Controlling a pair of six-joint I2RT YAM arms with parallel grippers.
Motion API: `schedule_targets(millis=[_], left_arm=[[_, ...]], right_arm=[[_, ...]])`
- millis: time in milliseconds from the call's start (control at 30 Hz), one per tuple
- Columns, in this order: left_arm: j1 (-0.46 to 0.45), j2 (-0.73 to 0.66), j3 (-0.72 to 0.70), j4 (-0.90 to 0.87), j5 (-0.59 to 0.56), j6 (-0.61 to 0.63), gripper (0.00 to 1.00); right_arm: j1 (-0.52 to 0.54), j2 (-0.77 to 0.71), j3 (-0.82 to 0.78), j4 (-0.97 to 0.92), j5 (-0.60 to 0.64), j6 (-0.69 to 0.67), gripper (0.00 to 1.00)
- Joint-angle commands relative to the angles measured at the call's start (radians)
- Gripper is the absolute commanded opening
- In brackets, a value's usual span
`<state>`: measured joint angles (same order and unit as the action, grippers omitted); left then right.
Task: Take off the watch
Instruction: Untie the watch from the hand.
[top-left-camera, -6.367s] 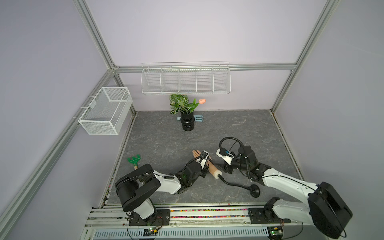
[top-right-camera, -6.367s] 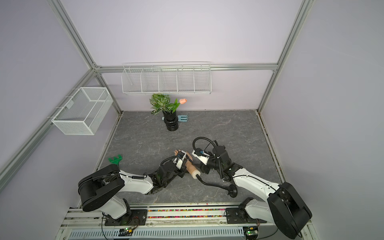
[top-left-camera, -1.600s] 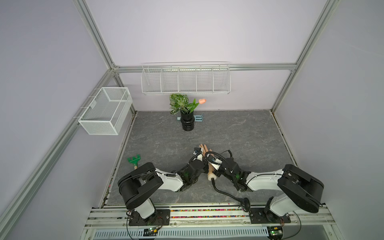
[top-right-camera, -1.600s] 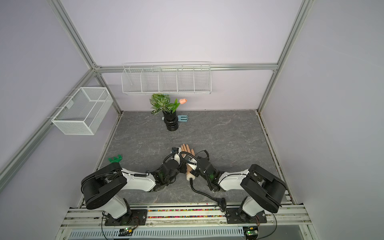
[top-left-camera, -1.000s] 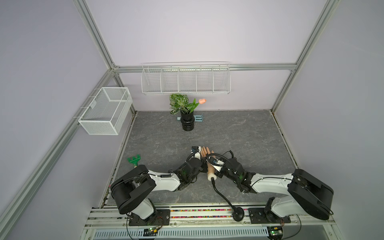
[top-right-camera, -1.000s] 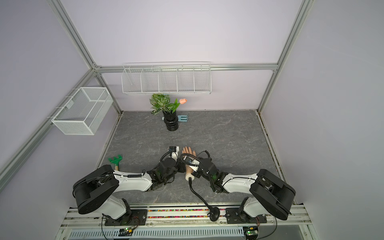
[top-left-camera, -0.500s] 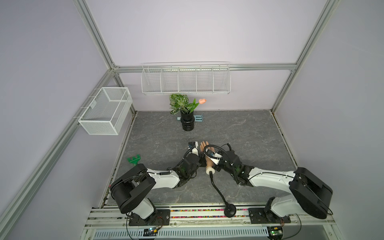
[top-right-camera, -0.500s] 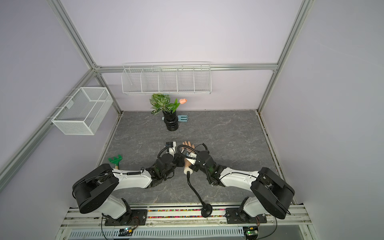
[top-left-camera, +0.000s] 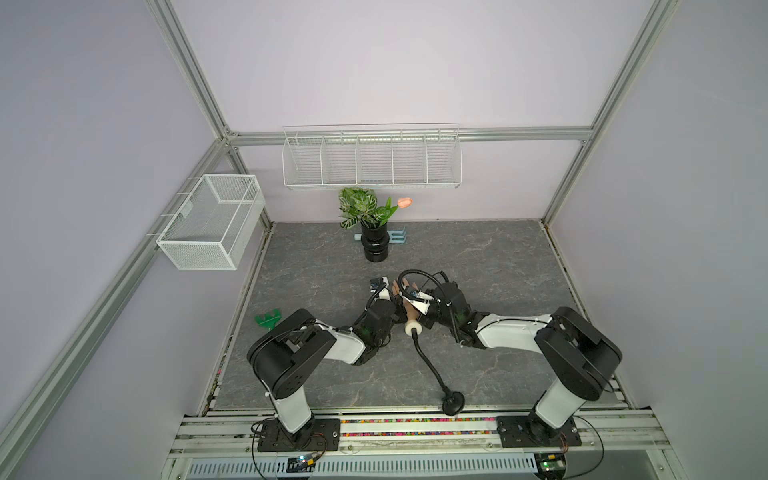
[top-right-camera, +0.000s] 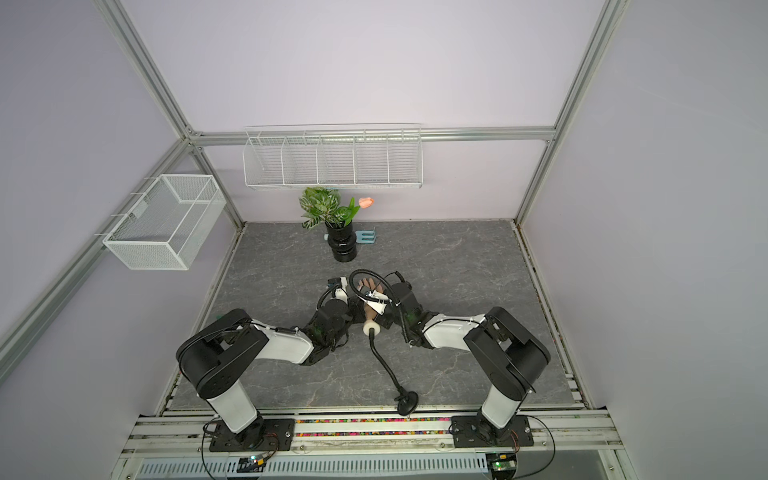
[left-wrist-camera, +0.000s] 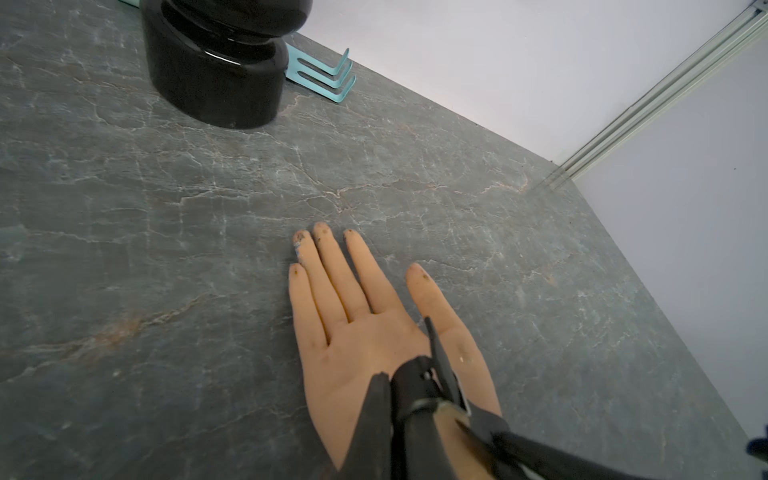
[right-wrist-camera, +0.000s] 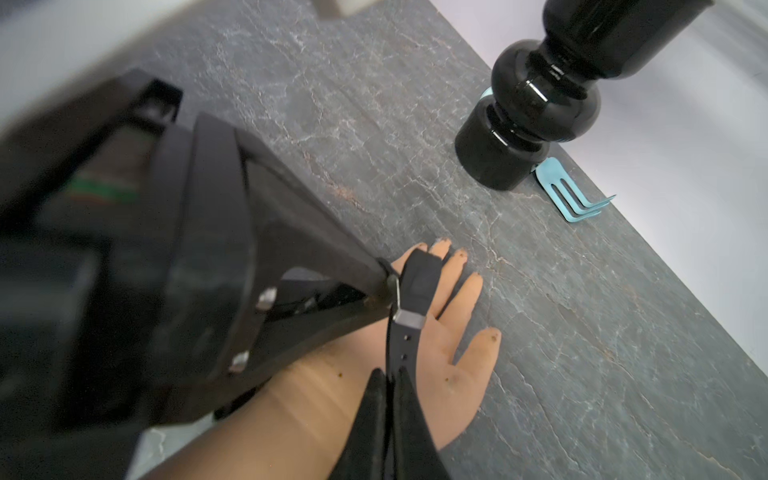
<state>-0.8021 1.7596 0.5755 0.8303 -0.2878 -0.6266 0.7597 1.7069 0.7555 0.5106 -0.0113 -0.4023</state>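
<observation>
The mannequin hand (left-wrist-camera: 365, 345) lies palm up on the grey table (top-left-camera: 478, 270), its wrist end (top-right-camera: 370, 330) toward the front. Only the watch's black strap (right-wrist-camera: 400, 349) shows, pulled up off the wrist; its case is hidden. My left gripper (left-wrist-camera: 390, 382) is shut on the strap's buckle end (left-wrist-camera: 441, 365). My right gripper (right-wrist-camera: 388, 378) is shut on the holed strap end, just over the palm (right-wrist-camera: 440, 374). In both top views the two grippers meet over the hand (top-left-camera: 409, 316).
A black gooseneck stalk (top-left-camera: 428, 361) runs from the wrist end to its suction base (top-left-camera: 452, 405) near the front rail. A black vase (top-left-camera: 376, 249) with plants and a blue rake (top-left-camera: 400, 237) stand at the back. A green rake (top-left-camera: 268, 320) lies at the left.
Both grippers and the mannequin hand have shifted toward the back of the table. The stalk's suction base has slid left along the front edge.
</observation>
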Motion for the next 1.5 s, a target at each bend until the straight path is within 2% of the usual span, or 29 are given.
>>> schedule_targets(millis=[0, 100, 133, 367, 533, 833, 1033, 1100, 1200, 1267, 1400, 1467], left_arm=[[0.041, -0.001, 0.0, 0.218, 0.017, -0.018, 0.0], [0.041, 0.009, 0.0, 0.22, 0.075, 0.017, 0.0], [0.041, 0.012, 0.0, 0.222, 0.082, 0.024, 0.0], [0.042, 0.015, -0.004, 0.194, 0.08, 0.063, 0.0], [0.041, 0.032, -0.009, 0.19, 0.071, 0.072, 0.0], [0.041, 0.026, -0.018, 0.225, 0.13, 0.065, 0.0], [0.041, 0.004, -0.014, 0.229, 0.256, 0.084, 0.0], [0.041, 0.001, -0.016, 0.234, 0.285, 0.077, 0.0], [0.043, -0.007, -0.039, 0.24, 0.244, 0.034, 0.0], [0.061, -0.017, -0.036, 0.219, 0.24, -0.023, 0.0], [0.122, -0.025, 0.004, 0.139, 0.26, -0.227, 0.0], [0.128, -0.025, 0.013, 0.159, 0.256, -0.249, 0.0]], right_arm=[[0.005, 0.029, -0.003, -0.089, -0.097, 0.033, 0.21], [0.005, 0.026, 0.017, -0.127, -0.146, 0.044, 0.4], [0.005, 0.019, 0.022, -0.135, -0.153, 0.054, 0.42], [0.004, -0.047, 0.057, -0.144, -0.113, 0.155, 0.43], [0.003, -0.033, 0.066, -0.077, -0.138, 0.189, 0.42], [-0.003, 0.091, 0.117, -0.172, -0.065, 0.078, 0.41], [0.002, 0.129, 0.165, -0.179, 0.016, 0.062, 0.46], [0.014, 0.132, 0.165, -0.167, 0.057, 0.03, 0.42], [0.043, 0.128, 0.154, -0.154, 0.127, -0.03, 0.18], [0.059, 0.121, 0.131, -0.124, 0.15, -0.059, 0.07], [0.081, 0.102, 0.09, -0.118, 0.137, -0.08, 0.06], [0.09, 0.1, 0.085, -0.133, 0.109, -0.088, 0.07]])
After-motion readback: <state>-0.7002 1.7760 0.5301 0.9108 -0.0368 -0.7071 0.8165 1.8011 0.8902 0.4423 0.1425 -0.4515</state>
